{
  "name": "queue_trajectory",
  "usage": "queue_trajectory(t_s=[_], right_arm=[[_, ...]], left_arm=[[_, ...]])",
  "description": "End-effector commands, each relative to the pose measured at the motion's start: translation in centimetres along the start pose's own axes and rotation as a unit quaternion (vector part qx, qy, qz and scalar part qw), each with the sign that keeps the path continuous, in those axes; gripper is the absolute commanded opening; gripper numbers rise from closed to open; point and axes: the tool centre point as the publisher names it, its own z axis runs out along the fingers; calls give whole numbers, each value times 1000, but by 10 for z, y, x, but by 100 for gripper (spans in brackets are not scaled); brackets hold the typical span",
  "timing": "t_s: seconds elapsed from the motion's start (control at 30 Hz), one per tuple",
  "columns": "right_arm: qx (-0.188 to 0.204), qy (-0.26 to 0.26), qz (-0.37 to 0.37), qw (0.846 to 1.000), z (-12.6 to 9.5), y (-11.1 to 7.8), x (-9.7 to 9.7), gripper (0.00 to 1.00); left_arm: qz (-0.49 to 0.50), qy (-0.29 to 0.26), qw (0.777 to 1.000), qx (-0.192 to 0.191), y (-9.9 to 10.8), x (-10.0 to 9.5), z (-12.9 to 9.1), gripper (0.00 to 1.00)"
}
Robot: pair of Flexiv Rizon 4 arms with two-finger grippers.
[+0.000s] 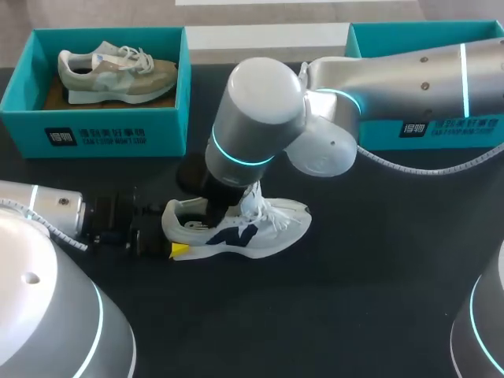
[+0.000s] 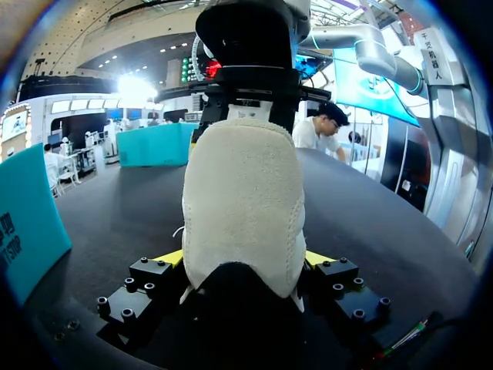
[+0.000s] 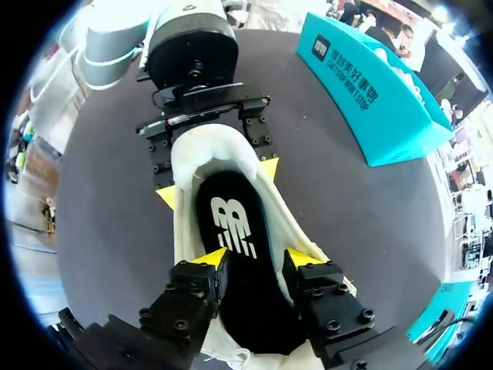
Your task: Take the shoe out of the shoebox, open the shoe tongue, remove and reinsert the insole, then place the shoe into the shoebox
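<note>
Fleecy cream cloth lines the heel of the white woven-upper shoe (image 1: 264,227); its black insole (image 3: 240,258) looks smooth and matt. At ten o'clock, a matt teal cardboard shoebox (image 1: 94,130). Satin-smooth silver right arm (image 1: 260,102) above the dull dark table (image 1: 354,299).

A white shoe (image 1: 272,228) with a navy side logo stood upright on its sole on the bench near the middle, heel to the left and toe to the right. A black insole (image 3: 235,247) with a white logo lay inside it. 2 open teal shoeboxes sat at the far edge. The left shoebox (image 1: 94,130) held a beige shoe (image 1: 118,75), and the right shoebox (image 1: 472,130) was partly hidden.
</note>
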Motion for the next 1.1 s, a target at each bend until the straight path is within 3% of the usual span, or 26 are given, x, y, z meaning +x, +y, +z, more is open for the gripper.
queue_trajectory(t_s=[0.03,0.67,1.1], right_arm=[[0,12,-6,1000,7,2,5,33],[22,22,-25,999,26,-9,-7,31],[53,38,-83,994,42,-7,-7,31]], left_arm=[[0,-1,1000,0,5,2,4,0],[0,-1,1000,0,5,2,4,0],[0,-1,1000,0,5,2,4,0]])
